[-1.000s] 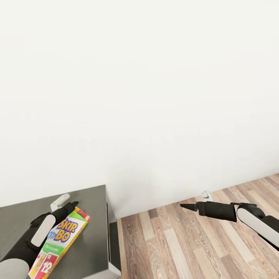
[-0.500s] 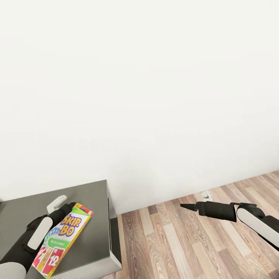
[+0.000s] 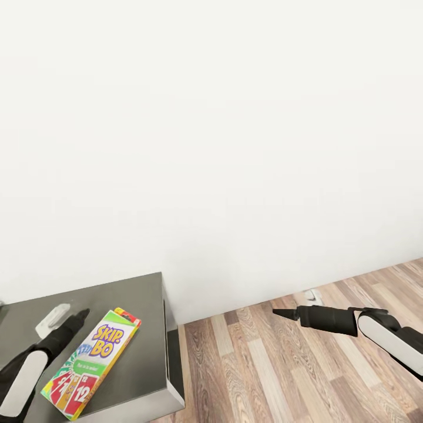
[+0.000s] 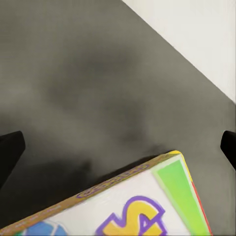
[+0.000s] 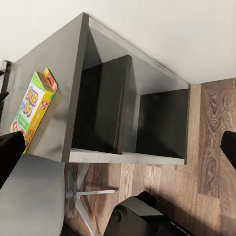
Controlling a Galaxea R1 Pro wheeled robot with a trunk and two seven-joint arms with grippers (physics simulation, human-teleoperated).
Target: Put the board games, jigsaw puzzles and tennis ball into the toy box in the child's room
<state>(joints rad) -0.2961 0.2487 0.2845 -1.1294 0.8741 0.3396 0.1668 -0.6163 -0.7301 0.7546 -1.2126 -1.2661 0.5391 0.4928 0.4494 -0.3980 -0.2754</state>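
The SKIP-BO board game, a flat rainbow box with red cards printed on it, lies flat on a low dark-grey cabinet top. My left gripper hovers just off the box's far left corner, open and holding nothing. In the left wrist view the box's green and yellow corner lies below the spread fingertips. My right gripper hangs open over the wood floor, well away from the cabinet. The box also appears in the right wrist view. The toy box and the table are out of view.
A white wall stands close behind the cabinet. The cabinet has open dark compartments on its side. Wood-plank floor spreads to the right. A grey chair seat with a metal star base sits by the cabinet.
My left gripper let go of the SKIP-BO box and drew back to the left; the box now rests on the cabinet top. The right arm stayed still.
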